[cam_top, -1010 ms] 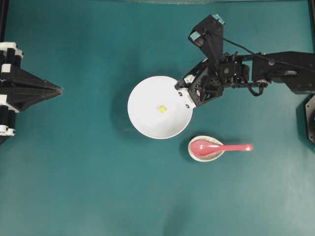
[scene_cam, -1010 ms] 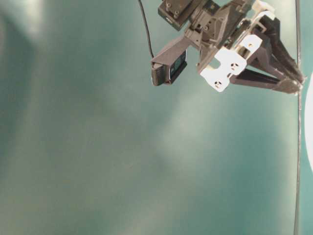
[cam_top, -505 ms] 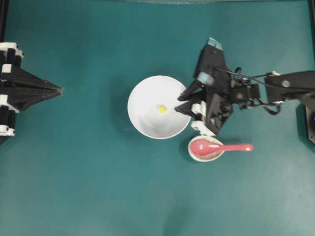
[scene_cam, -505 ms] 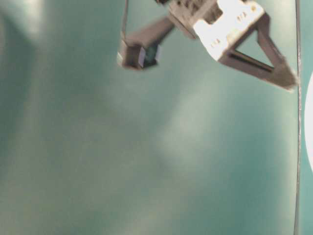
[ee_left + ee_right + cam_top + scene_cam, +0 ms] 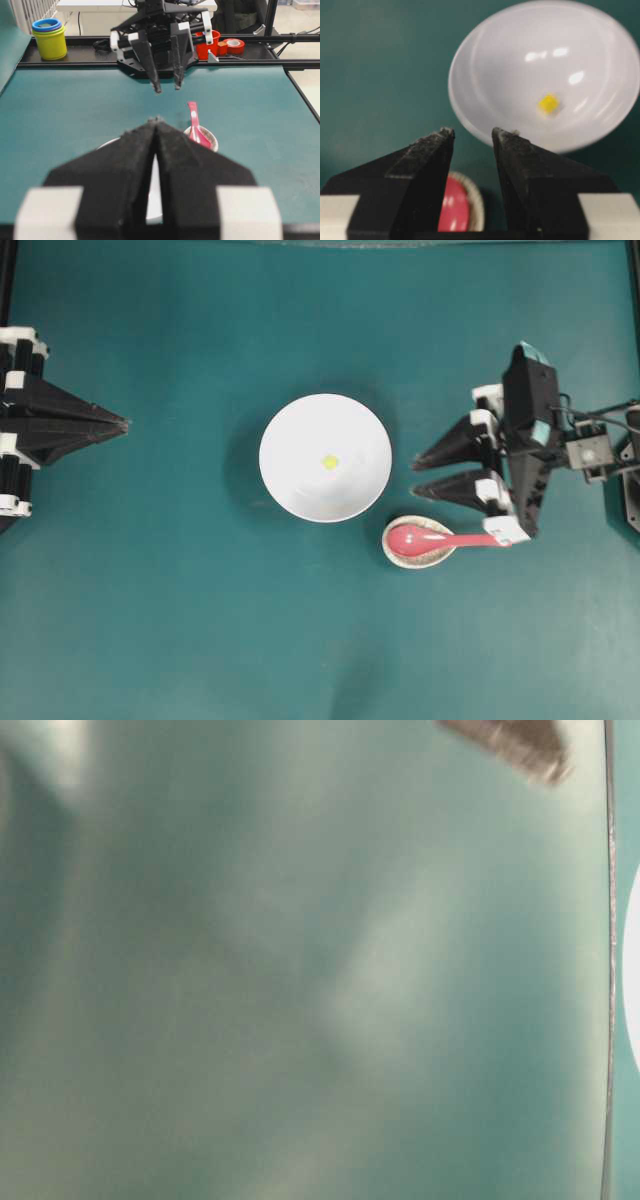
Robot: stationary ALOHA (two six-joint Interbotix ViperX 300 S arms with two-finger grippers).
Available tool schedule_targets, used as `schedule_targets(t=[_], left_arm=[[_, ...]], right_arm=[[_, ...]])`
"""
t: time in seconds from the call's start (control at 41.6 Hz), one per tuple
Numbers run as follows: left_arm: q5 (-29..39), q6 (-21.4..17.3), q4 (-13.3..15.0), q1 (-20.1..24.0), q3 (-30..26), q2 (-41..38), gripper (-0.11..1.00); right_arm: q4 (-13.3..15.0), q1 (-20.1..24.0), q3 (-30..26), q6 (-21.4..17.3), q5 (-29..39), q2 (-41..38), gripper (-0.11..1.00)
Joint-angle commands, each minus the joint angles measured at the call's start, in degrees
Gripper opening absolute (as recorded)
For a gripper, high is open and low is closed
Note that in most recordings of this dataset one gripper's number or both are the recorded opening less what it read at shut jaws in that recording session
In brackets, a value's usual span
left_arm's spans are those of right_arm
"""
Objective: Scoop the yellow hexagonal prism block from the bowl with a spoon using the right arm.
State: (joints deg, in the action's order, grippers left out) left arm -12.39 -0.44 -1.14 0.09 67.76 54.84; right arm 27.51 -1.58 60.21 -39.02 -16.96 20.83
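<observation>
The white bowl [image 5: 290, 440] sits mid-table with the tiny yellow hexagonal prism block [image 5: 329, 461] at its bottom. The pinkish-red spoon [image 5: 445, 537] lies to its lower right, scoop on a small rest, handle pointing right. My right gripper [image 5: 415, 478] hovers open and empty just above the spoon's handle, to the right of the bowl, fingertips pointing at the bowl. From the right wrist, the right gripper [image 5: 472, 132] frames the bowl [image 5: 485, 60], block [image 5: 548, 103] and spoon scoop [image 5: 454, 210]. My left gripper [image 5: 125, 423] is shut and empty at the far left.
A speckled spoon rest [image 5: 405, 558] holds the scoop. Beyond the far table edge stand stacked yellow and blue cups [image 5: 49, 37], a red cup [image 5: 207, 42] and a tape roll [image 5: 234, 46]. The table-level view is blurred, showing only a gripper part [image 5: 510, 740].
My right gripper has pulled back from over the bowl's right rim to the right and toward the spoon handle. The left arm, bowl, block and spoon have not moved.
</observation>
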Motion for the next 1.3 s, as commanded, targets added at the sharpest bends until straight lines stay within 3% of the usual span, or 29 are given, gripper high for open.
schedule_targets(t=[0.0,0.505,0.649,0.793,0.986,1.082,1.274], left_arm=[[-0.4,0.2,-0.2,0.0,-0.8,-0.7,0.00],[-1.0,0.1,-0.2,0.0,-0.8,-2.2,0.00],[-1.5,0.1,-0.1,0.0,-0.7,-2.2,0.00],[-2.0,0.1,-0.1,0.0,-0.7,-2.2,0.00],[-2.0,0.1,-0.1,0.0,-0.7,-2.2,0.00],[-2.1,0.0,-0.2,0.0,-0.7,-2.2,0.00],[-2.3,-0.1,-0.2,0.0,-0.7,-2.2,0.00]], right_arm=[[0.1,0.9,1.1,0.1,-2.4,0.8,0.43],[-0.4,2.2,8.8,0.4,-14.5,-2.2,0.43],[-2.5,2.2,10.7,2.8,-21.4,-5.6,0.43],[-8.3,2.2,13.0,10.6,-30.7,-9.1,0.43],[-19.8,4.7,17.8,21.5,-48.9,-15.6,0.43],[-25.1,8.3,18.9,24.0,-55.1,-19.2,0.43],[-35.6,16.9,17.7,26.0,-58.6,-26.5,0.43]])
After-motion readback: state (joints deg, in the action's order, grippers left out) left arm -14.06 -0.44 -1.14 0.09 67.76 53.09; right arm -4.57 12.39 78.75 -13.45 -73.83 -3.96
